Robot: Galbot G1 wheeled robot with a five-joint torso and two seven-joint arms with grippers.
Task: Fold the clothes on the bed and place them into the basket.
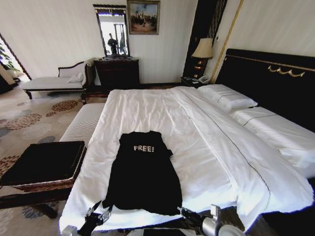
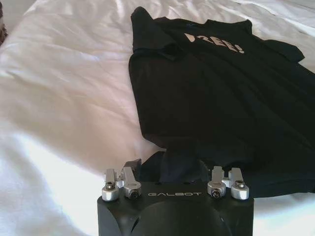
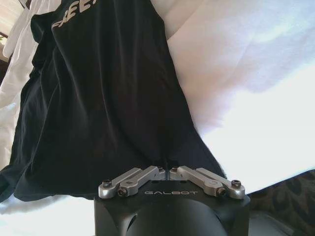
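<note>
Your right gripper has its jaws drawn together on the hem of the black T-shirt, pinching fabric at the hem's right corner. Your left gripper sits at the hem's left corner; its linkage stands spread and fabric bunches between the jaws, but it has not clamped yet.

Both grippers are at the near long side of the bed, one per hem corner. Judgement: a paired hold here suits lifting the hem and carrying it up toward the collar for a first fold.

The shirt lies flat, face up, "FREE!" lettering toward the far side of the bed, right sleeve sticking outward, on the white duvet.

The wicker basket rests on the striped bench to your left, well apart from the shirt. Nothing is in it yet.
</note>
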